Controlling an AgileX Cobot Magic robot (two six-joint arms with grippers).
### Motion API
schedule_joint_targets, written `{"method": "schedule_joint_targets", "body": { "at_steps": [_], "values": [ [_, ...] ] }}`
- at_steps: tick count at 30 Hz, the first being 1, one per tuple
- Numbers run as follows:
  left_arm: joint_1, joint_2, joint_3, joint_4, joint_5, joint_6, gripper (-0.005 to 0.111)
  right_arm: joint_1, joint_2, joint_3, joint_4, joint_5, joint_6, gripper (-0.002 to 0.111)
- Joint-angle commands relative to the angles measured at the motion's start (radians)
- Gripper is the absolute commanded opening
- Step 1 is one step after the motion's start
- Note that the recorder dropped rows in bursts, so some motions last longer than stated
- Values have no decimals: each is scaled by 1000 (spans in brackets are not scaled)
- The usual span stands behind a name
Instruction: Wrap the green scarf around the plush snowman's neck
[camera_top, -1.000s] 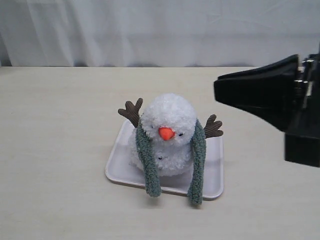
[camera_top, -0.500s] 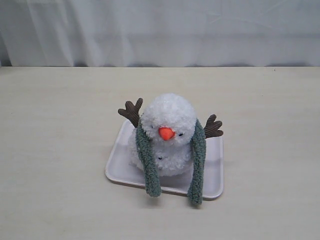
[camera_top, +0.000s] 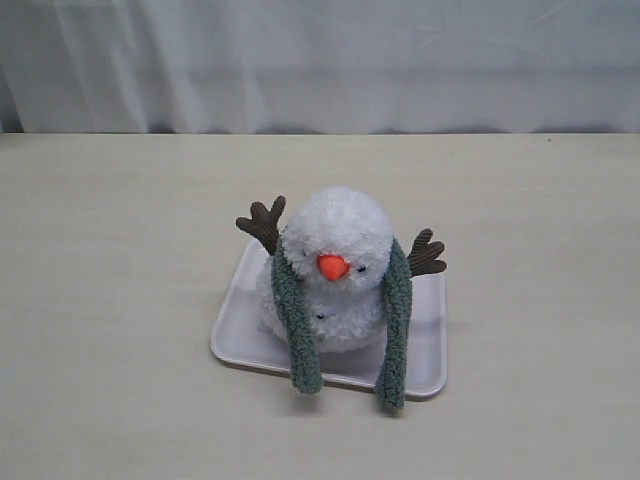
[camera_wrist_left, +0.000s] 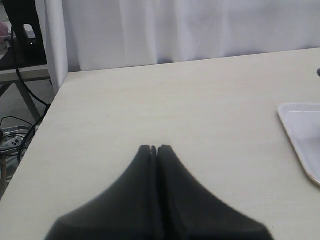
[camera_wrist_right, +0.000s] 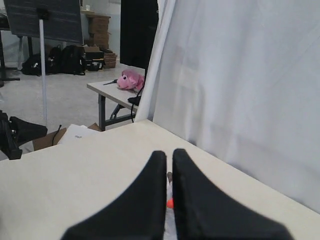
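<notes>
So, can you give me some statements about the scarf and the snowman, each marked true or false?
1. The plush snowman sits on the white tray. True.
2. The green scarf lies flat on the table. False: it is draped behind the snowman's neck, and both ends hang down the front.
3. The scarf ends are knotted together. False: they hang apart, one on each side.
4. The left hand is shut and holds nothing. True.
</notes>
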Motion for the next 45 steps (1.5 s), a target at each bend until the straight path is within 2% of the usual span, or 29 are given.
{"method": "schedule_joint_targets", "body": {
  "at_steps": [1, 17, 23, 26, 29, 38, 45],
  "values": [
    [5, -3, 4, -7, -14, 1, 0, 1, -51, 5, 4, 18, 19, 4],
    [5, -3, 4, -7, -14, 1, 0, -4, -121, 5, 2, 16, 19, 4],
    [5, -3, 4, -7, -14, 1, 0, -17, -172, -2, -186, 17, 19, 4],
    [5, -3, 4, -7, -14, 1, 0, -81, -172, 17, -370, 17, 19, 4],
    [5, -3, 4, -7, -14, 1, 0, -143, -172, 40, -455, 17, 19, 4],
    [5, -3, 4, -7, -14, 1, 0, -318, -172, 183, -443, 17, 19, 4],
    [5, -3, 4, -7, -14, 1, 0, -333, -172, 340, -445, -11, -11, 4]
  ]
}}
